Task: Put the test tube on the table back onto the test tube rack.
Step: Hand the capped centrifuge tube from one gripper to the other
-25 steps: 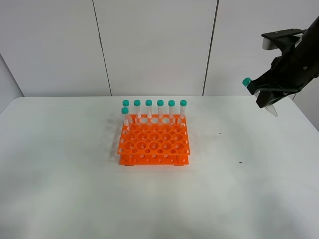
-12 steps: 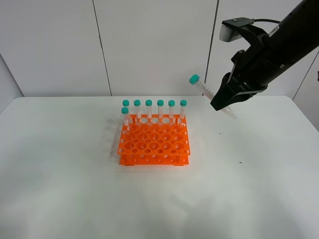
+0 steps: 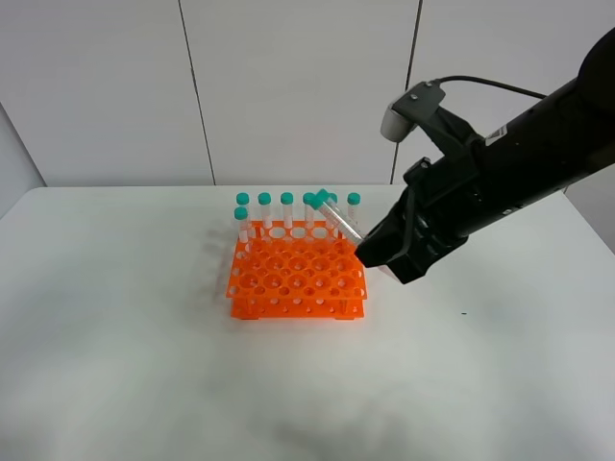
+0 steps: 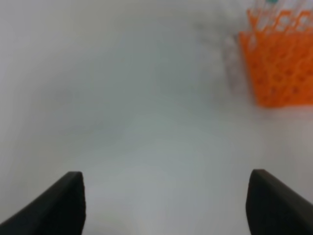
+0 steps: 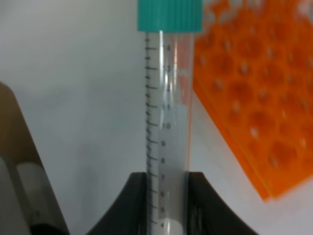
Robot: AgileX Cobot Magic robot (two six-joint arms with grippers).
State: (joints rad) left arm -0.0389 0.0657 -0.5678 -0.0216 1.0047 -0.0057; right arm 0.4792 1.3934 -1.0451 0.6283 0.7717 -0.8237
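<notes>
Slim clear plastic test tube with teal screw cap (image 3: 341, 219): pinched at lower end by right pincer (image 3: 370, 248), held aloft, tilted, cap toward bright orange holed plastic rack (image 3: 288, 279), likely awaiting uprighting for insertion. Left pincer (image 4: 166, 205) spread, idle above white worktop (image 3: 144, 365).

Pale wall panels (image 3: 298, 86) (dark seams (image 3: 196, 91)), probably matte.

The slim clear plastic test tube with a teal screw cap (image 3: 340, 218) was off the table, tilted with its cap up and toward the far left. Its lower end was pinched in the right gripper (image 3: 369, 250), over the right edge of the bright orange two-tier plastic test tube rack (image 3: 288, 279). The rack stood flat near the middle of the large white matte table (image 3: 144, 365).
</notes>
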